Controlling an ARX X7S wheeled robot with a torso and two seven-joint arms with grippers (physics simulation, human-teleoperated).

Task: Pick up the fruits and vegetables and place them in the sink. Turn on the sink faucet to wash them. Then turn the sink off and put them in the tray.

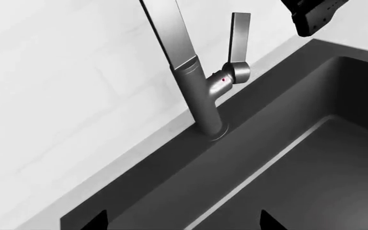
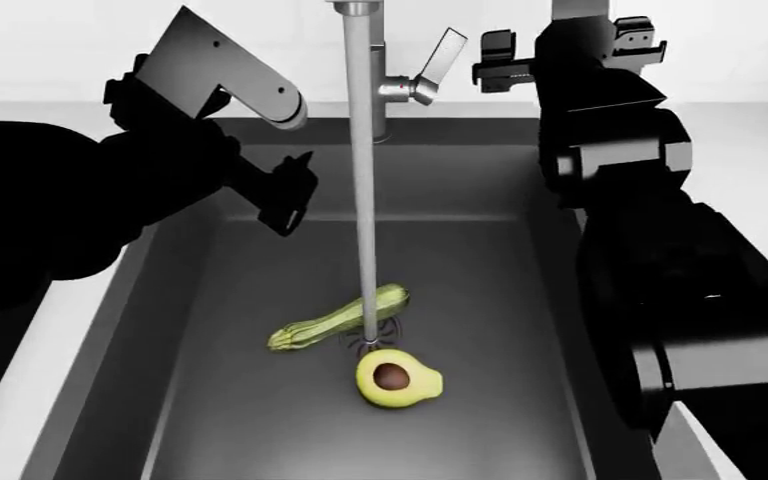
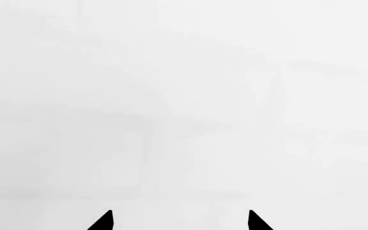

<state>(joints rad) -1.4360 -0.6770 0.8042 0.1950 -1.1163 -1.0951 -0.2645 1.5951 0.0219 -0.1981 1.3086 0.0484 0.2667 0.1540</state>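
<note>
The zucchini [image 2: 341,319] and halved avocado [image 2: 396,378] lay by the drain in the sink [image 2: 491,300], while both the left tool [image 2: 287,205] and the right tool [image 2: 504,60], just beside the faucet lever [image 2: 438,55], stood wide, holding nothing.

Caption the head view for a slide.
Zucchini and halved avocado lie in the sink; right tool beside faucet lever.

Pale green striped zucchini [image 2: 340,318]

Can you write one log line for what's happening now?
avocado, zucchini: in sink | right gripper: near lever | left gripper: empty
</note>
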